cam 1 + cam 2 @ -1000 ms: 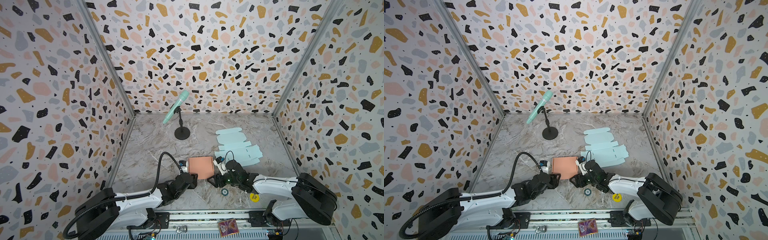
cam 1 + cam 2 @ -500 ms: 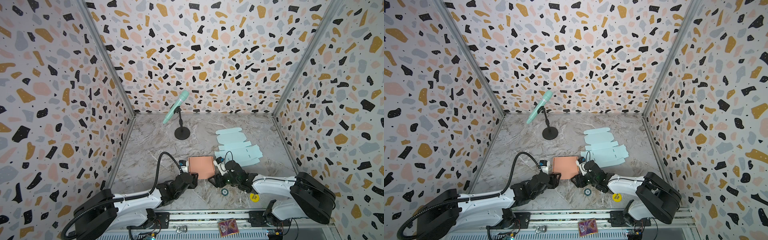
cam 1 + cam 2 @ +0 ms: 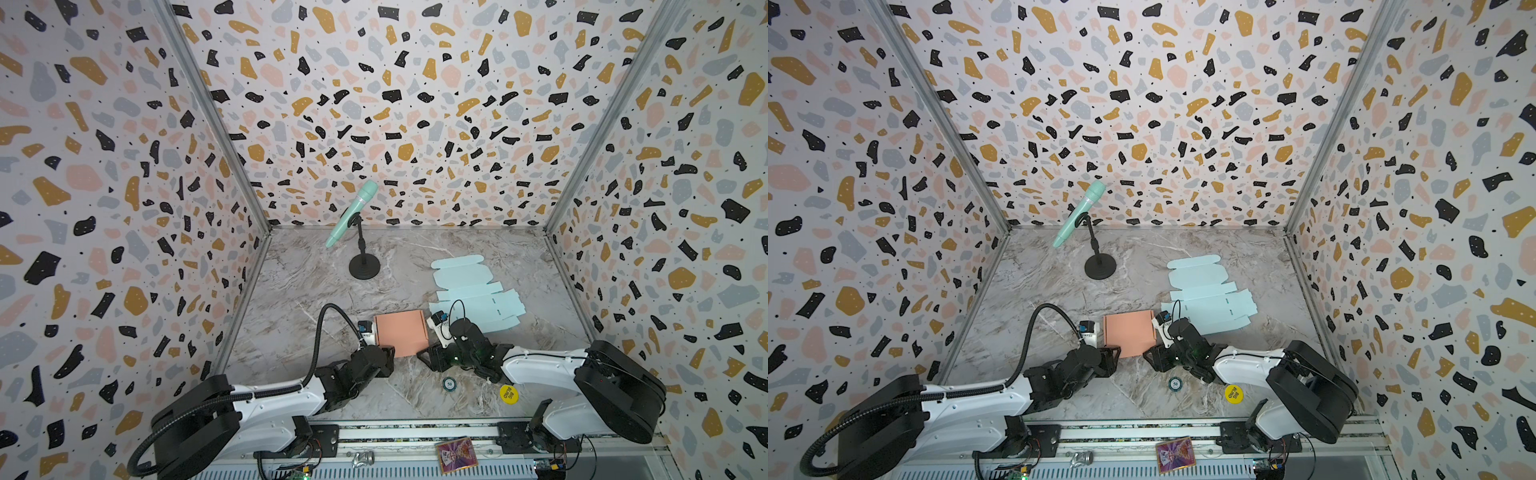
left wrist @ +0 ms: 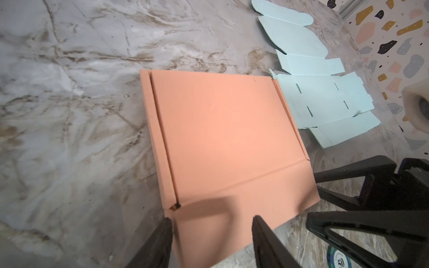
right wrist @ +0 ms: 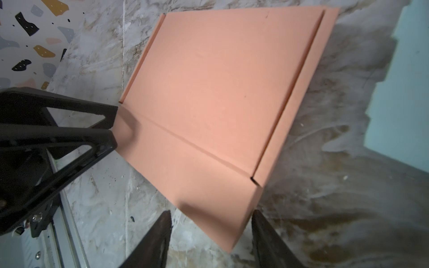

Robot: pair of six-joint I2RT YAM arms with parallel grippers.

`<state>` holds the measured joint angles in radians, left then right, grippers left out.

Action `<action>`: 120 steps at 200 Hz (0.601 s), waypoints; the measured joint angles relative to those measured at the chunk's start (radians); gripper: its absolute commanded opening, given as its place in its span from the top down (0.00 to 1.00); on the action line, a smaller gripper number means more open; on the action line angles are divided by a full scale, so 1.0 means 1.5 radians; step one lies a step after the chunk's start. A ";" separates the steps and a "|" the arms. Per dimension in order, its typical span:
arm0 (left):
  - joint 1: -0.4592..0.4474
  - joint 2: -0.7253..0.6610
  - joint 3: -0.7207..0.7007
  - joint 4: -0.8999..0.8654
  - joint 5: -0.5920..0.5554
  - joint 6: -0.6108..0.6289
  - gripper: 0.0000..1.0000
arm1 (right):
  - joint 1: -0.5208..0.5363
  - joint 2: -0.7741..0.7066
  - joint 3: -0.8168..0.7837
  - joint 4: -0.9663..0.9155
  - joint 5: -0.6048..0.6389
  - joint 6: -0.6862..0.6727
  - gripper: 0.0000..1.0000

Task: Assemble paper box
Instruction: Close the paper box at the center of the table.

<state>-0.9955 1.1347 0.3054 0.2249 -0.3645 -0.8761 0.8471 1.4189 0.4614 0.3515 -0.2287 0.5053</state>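
A salmon paper box (image 3: 401, 334) (image 3: 1128, 334), folded shut, lies flat at the table's front middle. My left gripper (image 3: 383, 358) (image 4: 211, 219) is open at its near left corner, and the box's front wall (image 4: 216, 227) lies between the fingers. My right gripper (image 3: 429, 357) (image 5: 211, 213) is open at the near right corner (image 5: 232, 241), which points into the gap between its fingers. Each wrist view shows the other arm's black fingers (image 4: 348, 208) (image 5: 69, 130) at the box's edge.
A flat pale blue box cutout (image 3: 478, 299) (image 3: 1208, 299) lies right of the box, just behind my right arm. A mint microphone on a black stand (image 3: 364, 266) stands at the back. A poker chip (image 3: 449, 383) and a yellow disc (image 3: 508, 393) lie near the front edge.
My right gripper has crept slightly closer to the box's corner. The box and the left arm have hardly moved.
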 measured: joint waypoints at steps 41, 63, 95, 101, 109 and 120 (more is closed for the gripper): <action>0.017 -0.024 0.000 -0.008 0.001 0.002 0.39 | -0.006 0.002 0.003 0.000 -0.002 -0.009 0.44; 0.033 -0.043 0.000 -0.020 0.006 0.011 0.38 | -0.007 0.005 0.008 0.000 -0.002 -0.011 0.44; 0.092 -0.058 0.017 -0.051 0.014 0.049 0.30 | -0.007 0.006 0.011 0.000 -0.002 -0.012 0.44; 0.106 -0.053 0.026 -0.056 0.017 0.059 0.29 | -0.007 0.007 0.011 0.000 -0.002 -0.013 0.44; 0.127 -0.043 0.042 -0.060 0.022 0.072 0.28 | -0.008 0.009 0.012 0.001 -0.002 -0.013 0.44; 0.153 -0.022 0.063 -0.058 0.032 0.090 0.28 | -0.009 0.014 0.013 0.001 -0.002 -0.014 0.44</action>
<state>-0.7658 1.1011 0.3992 0.1383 -0.3172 -0.7410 0.8337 1.4403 0.4805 0.3527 -0.2317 0.4847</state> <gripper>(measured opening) 0.718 0.563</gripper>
